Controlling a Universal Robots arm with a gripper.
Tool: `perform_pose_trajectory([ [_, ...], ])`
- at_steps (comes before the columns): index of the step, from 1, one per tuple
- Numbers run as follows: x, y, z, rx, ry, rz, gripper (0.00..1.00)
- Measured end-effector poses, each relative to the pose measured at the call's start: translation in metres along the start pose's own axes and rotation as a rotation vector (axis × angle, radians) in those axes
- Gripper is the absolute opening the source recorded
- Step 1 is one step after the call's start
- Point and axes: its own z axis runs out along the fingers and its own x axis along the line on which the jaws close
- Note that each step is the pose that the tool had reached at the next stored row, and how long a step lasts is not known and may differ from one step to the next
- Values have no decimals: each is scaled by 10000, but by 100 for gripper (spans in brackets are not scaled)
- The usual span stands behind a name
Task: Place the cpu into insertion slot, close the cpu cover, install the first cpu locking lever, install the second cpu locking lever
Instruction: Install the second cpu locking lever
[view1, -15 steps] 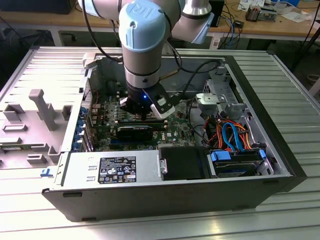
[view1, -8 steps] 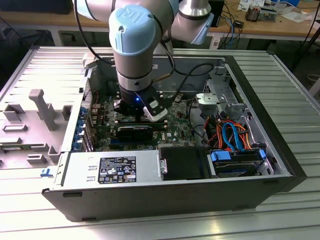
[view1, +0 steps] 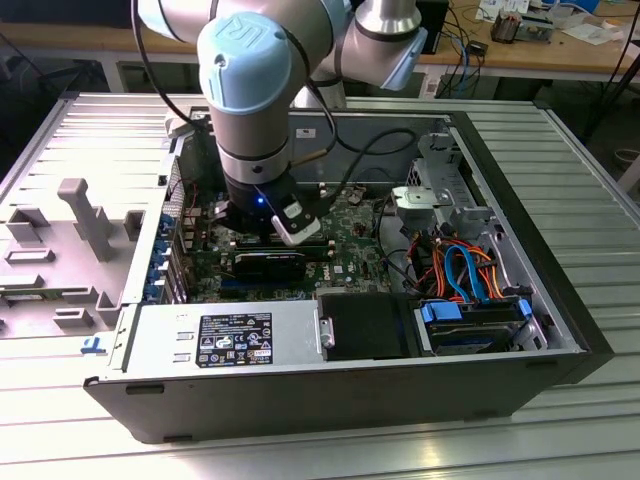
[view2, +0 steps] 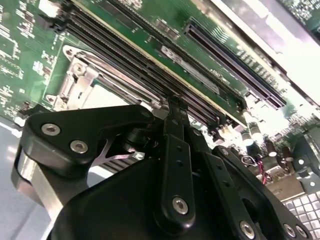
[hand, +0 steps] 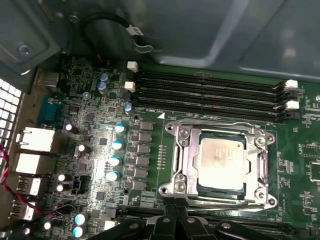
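Black gripper (view2: 172, 107) linkage crowds the second wrist view, its fingers drawn narrowly together and pointing down at the edge of the insertion slot (hand: 220, 162), with nothing visible between them. In the first wrist view the same fingertips (hand: 176, 207) meet just beside the socket's silver rim. Seated inside that socket lies the cpu (hand: 221, 159), its dull metal top showing through the square window of the cpu cover (hand: 186, 160), which lies flat over it. Thin wire levers (hand: 215, 125) run along the frame's sides; whether they are latched cannot be told. Long black memory slots (hand: 210, 95) lie just beyond the socket on the green motherboard (hand: 95, 145), and rows of small capacitors (hand: 116, 145) stand to its other side. From the exterior view, the grey-and-blue robot arm (view1: 255, 90) reaches down into an open computer case (view1: 330, 390) lying on a ribbed metal table (view1: 560, 180), where orange and blue cables (view1: 465, 270) coil near the drive bay.
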Motion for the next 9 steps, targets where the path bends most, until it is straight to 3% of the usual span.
perform_pose_trajectory([
  [9,65,13,4,-67,-6,-7,11],
])
